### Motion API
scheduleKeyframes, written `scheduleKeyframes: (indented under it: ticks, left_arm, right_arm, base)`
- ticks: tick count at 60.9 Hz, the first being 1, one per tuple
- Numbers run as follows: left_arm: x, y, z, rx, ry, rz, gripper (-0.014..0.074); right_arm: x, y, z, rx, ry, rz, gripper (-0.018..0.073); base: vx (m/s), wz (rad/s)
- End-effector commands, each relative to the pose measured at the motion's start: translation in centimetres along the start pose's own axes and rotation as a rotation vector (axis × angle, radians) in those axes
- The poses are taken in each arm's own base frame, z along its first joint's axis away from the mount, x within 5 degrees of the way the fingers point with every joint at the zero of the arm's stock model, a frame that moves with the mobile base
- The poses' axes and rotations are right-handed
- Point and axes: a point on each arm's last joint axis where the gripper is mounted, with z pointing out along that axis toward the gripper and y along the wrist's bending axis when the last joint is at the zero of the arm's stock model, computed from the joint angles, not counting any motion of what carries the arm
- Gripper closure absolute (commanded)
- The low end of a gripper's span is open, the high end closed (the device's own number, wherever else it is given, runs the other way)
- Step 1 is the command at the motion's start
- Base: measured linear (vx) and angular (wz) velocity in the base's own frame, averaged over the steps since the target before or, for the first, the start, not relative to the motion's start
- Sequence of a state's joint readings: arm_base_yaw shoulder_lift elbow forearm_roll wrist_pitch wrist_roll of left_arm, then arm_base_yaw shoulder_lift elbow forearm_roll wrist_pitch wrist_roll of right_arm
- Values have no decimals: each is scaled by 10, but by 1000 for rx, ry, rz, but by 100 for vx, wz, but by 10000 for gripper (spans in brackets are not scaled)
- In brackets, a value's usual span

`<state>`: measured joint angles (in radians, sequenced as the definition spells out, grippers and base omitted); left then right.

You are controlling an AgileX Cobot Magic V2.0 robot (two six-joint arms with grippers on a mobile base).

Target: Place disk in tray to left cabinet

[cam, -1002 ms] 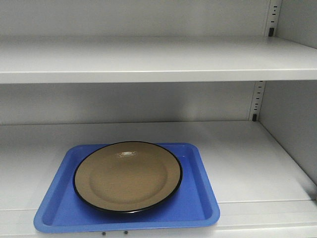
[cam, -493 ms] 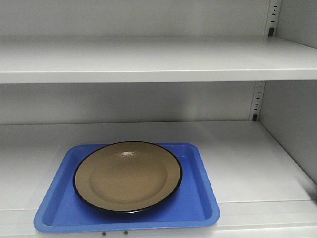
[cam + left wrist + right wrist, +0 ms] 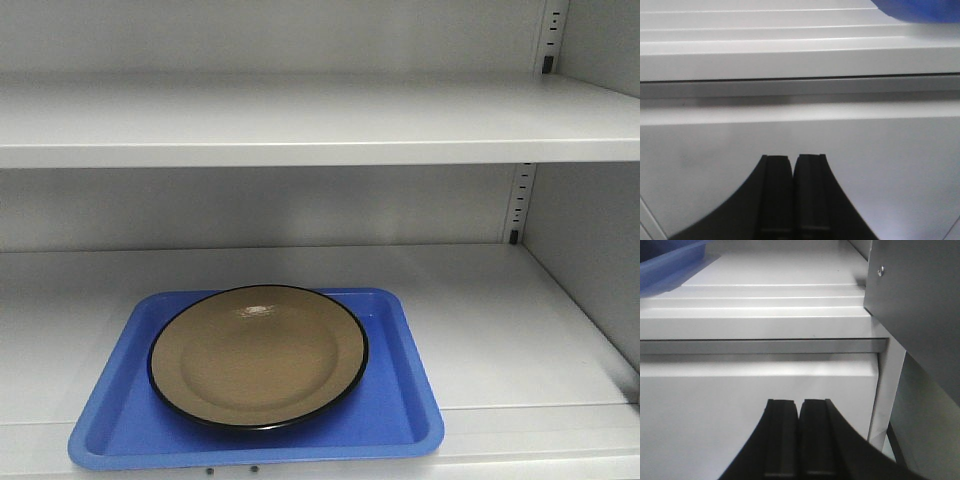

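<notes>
disk [image 3: 258, 355] in blue tray [image 3: 400, 405], on left cabinet [image 3: 500, 320] shelf

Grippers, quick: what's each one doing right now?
Left gripper: jaws shut, holding nothing.
Right gripper: jaws shut, holding nothing.

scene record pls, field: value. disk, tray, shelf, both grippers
disk: tan, black rim, lying flat inside the tray
tray: blue, on the lower shelf, at its front edge, left of centre
lower shelf: white, inside the left cabinet
upper shelf: bare in view
left gripper: shut, holding nothing, below the shelf front
right gripper: shut, holding nothing, below the shelf front
</notes>
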<state>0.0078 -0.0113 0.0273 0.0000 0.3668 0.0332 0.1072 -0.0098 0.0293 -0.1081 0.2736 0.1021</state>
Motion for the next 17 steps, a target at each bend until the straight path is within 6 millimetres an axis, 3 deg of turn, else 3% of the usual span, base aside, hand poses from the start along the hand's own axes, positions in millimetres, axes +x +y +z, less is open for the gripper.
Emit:
scheduleKeyframes:
  ticks: [1,17]
  left_arm:
    - [-3,0,0,1,-79,-19,603]
    - [-3,0,0,1,-79,-19,603]
  right_arm:
    - [-1,1,1,-6,-71,-24,568]
    - [-1,1,1,-6,-71,-23,568]
  base:
    - [0,0]
    - [0,0]
